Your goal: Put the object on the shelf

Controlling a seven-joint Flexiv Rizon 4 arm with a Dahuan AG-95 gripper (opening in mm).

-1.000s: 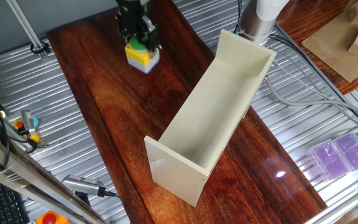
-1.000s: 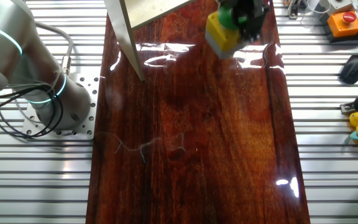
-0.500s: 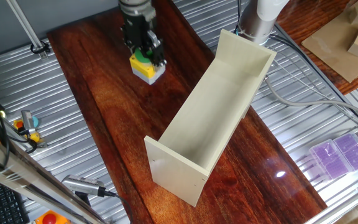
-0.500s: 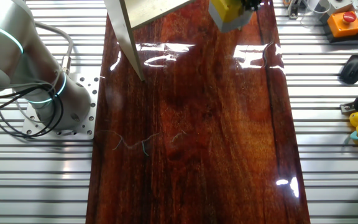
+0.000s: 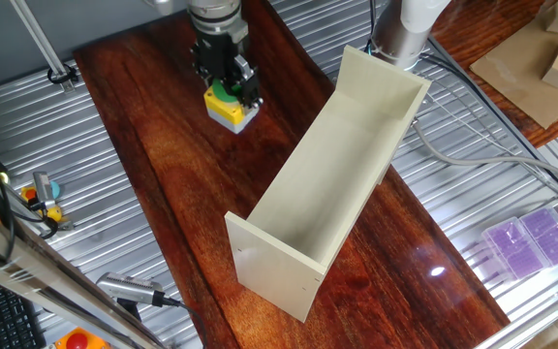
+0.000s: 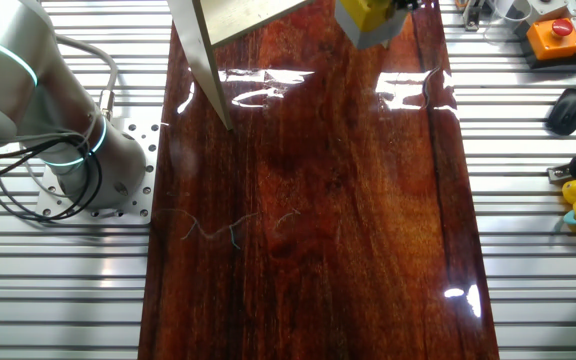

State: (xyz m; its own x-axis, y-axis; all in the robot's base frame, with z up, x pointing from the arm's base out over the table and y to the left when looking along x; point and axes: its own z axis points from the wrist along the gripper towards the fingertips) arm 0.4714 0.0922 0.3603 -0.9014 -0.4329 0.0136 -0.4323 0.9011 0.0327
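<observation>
My black two-finger gripper (image 5: 229, 85), upper left of centre in one fixed view, is clenched around the small yellow square box with the round green push-button on top (image 5: 232, 108); the fingers straddle the green cap and the yellow body hangs below them. The box sits tilted in the grasp, one corner lowest, and I judge it clear of the dark red-brown wooden tabletop (image 5: 163, 174). In the other fixed view only its yellow and grey underside (image 6: 367, 20) shows at the top edge, gripper mostly cropped out. The long cream board shelf (image 5: 332, 184), an open trough of flat panels, runs diagonally from upper right to lower centre, well apart from the box to its right. Trough interior: nothing in it that I can see; pale floor and one long wall bare. Risks, as I judge them: the grip is high on the rounded button, so the tilted box could rotate or slip out during the carry. Coming across too low would clip the near long edge and shove or tip the shelf. Releasing while the box is canted could leave it landing on a corner and toppling inside the trough. Clutter lies on the ribbed metal bench (image 5: 473, 194) around the board, outside the path.
</observation>
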